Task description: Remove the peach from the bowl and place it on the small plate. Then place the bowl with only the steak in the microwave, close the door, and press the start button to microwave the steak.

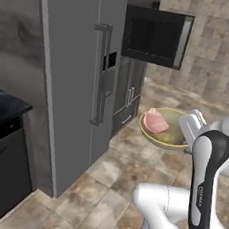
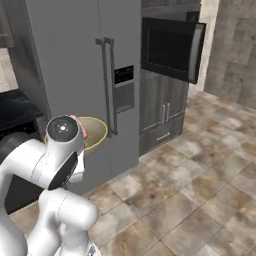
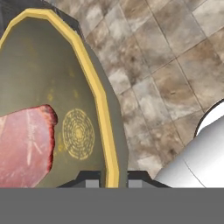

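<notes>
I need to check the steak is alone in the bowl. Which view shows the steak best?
The left base view: the whole steak lies alone in the bowl. The hand view crops it at the edge; in the right base view the arm hides most of it.

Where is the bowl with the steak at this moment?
The bowl is held up above the tiled floor, its rim pinched by the gripper, right of the grey refrigerator and below the open microwave door. The steak lies inside.
</notes>
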Robot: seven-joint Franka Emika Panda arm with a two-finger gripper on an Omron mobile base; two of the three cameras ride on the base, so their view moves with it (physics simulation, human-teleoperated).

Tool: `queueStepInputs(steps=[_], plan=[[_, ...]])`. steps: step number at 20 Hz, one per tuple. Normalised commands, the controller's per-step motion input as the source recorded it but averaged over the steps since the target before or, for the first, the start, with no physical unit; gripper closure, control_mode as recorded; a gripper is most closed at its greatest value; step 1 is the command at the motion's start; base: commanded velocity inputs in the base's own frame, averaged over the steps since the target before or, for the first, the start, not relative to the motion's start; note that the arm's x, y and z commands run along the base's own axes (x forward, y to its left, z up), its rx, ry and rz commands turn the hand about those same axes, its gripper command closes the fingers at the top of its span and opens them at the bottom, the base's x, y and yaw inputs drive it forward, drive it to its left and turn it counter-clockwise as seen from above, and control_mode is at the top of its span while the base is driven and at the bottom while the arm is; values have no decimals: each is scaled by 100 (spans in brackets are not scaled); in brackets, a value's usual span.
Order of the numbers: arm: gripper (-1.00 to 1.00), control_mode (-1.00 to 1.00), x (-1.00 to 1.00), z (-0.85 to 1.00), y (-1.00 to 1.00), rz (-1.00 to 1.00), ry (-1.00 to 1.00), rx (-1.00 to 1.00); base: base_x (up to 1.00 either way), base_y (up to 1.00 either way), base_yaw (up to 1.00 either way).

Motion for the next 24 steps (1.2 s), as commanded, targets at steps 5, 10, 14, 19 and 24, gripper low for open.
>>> queueStepInputs(steps=[5, 10, 14, 19, 24], plan=[[100, 100, 0, 0, 0, 0, 0, 0, 100, -95, -2], [100, 100, 0, 0, 0, 0, 0, 0, 100, -98, -2], [100, 100, 0, 0, 0, 0, 0, 0, 100, -100, 0], [100, 100, 0, 0, 0, 0, 0, 0, 100, -99, 0], [100, 100, 0, 0, 0, 0, 0, 0, 99, -97, 0]])
